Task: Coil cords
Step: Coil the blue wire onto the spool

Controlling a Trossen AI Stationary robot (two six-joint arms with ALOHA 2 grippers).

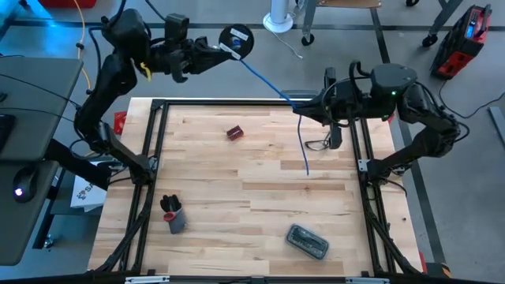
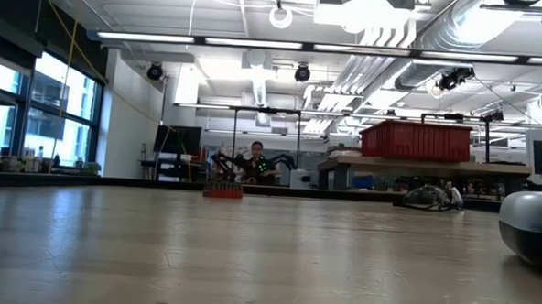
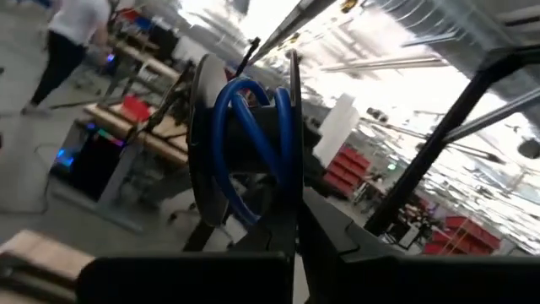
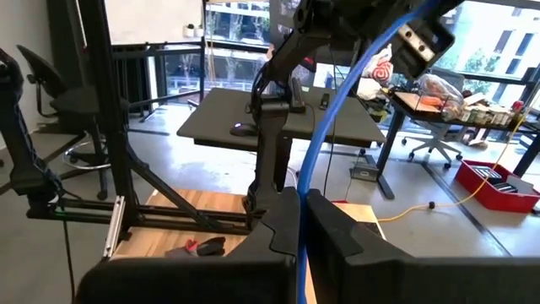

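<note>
A small round black reel (image 1: pixel 236 39) with a blue-white patch is held up beyond the table's far edge, and my left gripper (image 1: pixel 218 49) is shut on it. Thin blue cord (image 3: pixel 245 135) is wound on the reel. From there the cord (image 1: pixel 268 82) runs in a straight line to my right gripper (image 1: pixel 301 104), which is shut on it above the table's far right part. The cord's free end (image 1: pixel 306 158) trails from there over the wood. Neither gripper shows in the low view. My left gripper holds the reel by its near rim (image 3: pixel 287 221), pinched between the two fingers. The fingers come nearly level from the table's left side. The reel is lifted clear and stands on edge, its two flanges (image 3: pixel 202 135) on either side of the wound cord. My right gripper pinches the blue cord (image 4: pixel 300 221) between its two fingers, which come about level from the table's right side and lie across it. From the fingers one stretch rises straight to the reel (image 4: pixel 419 38). The other stretch hangs below, out of the wrist view.
On the wood lie a small red object (image 1: pixel 234 132), a black-and-grey object (image 1: pixel 173 214) and a grey case (image 1: pixel 308 241). Thin dark-framed glasses (image 1: pixel 319 145) lie under my right arm. A black frame (image 1: pixel 237 102) borders the table, and a yellow cable (image 1: pixel 80 31) hangs far left.
</note>
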